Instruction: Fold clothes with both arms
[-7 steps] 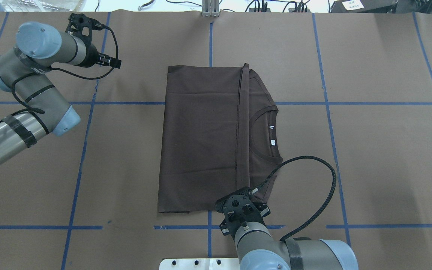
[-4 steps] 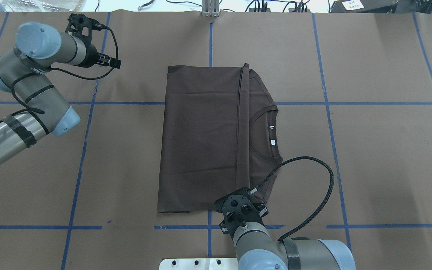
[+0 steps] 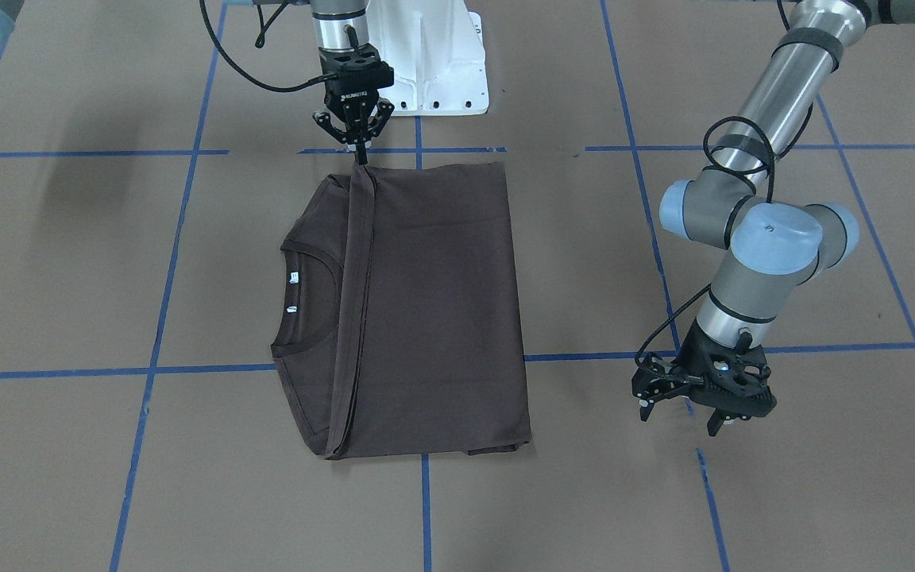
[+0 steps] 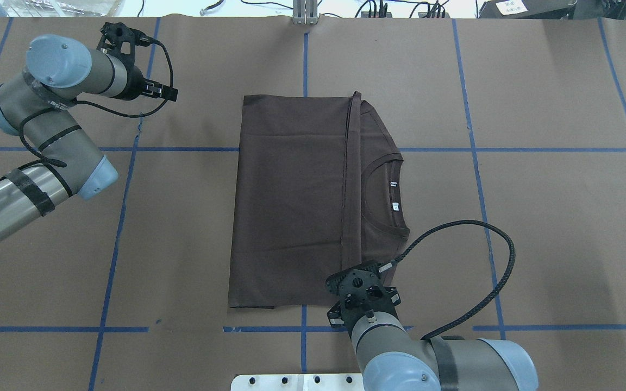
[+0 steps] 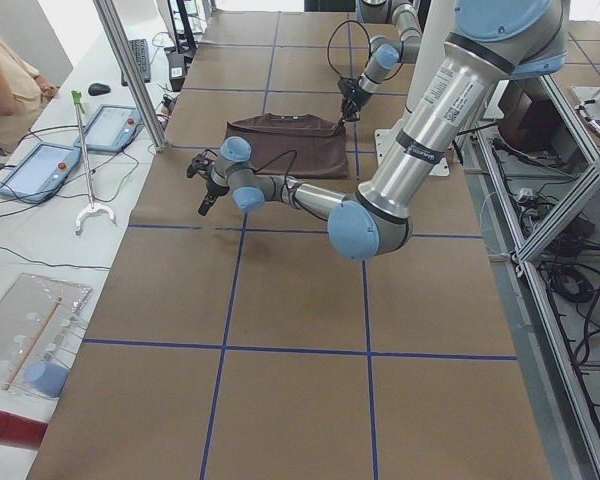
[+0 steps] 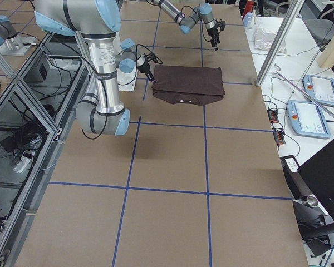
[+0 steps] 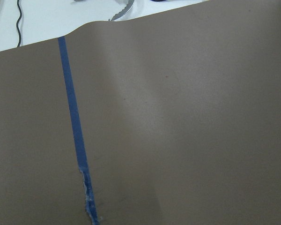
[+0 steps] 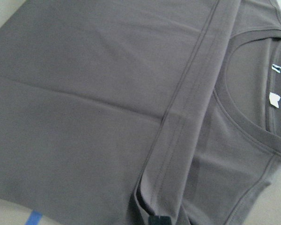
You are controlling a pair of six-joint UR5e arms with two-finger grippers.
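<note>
A brown paper sheet marked off in blue tape [image 4: 508, 149] covers the table [image 4: 536, 217], with tablets and cables on a white bench beyond its far edge. The T-shirt [image 4: 291, 201] lies flat near the middle, already folded once. Its lower part is laid over the chest, so the hem band [image 4: 348, 190] sits just short of the collar [image 3: 310, 253], which shows uncovered towards the robot's right.

The folded cloth's long axis runs from the robot's side of the table to the far side, and the hem band runs the same way. The right gripper [image 3: 360, 155] points down at the near end of that band. Its jaws are drawn together to a point on the cloth edge, and they look to be pinching it, with the shirt's edge lifted a little there. The left gripper [image 3: 680, 417] hovers over bare paper. Its jaws are spread and hold nothing, and it stands well apart from the shirt, off its far left corner.

So the right arm is at the cloth and the left is not. Any two-handed fold would, I judge, need the left jaws at the far end of the hem, which lies to their right along the far edge.
</note>
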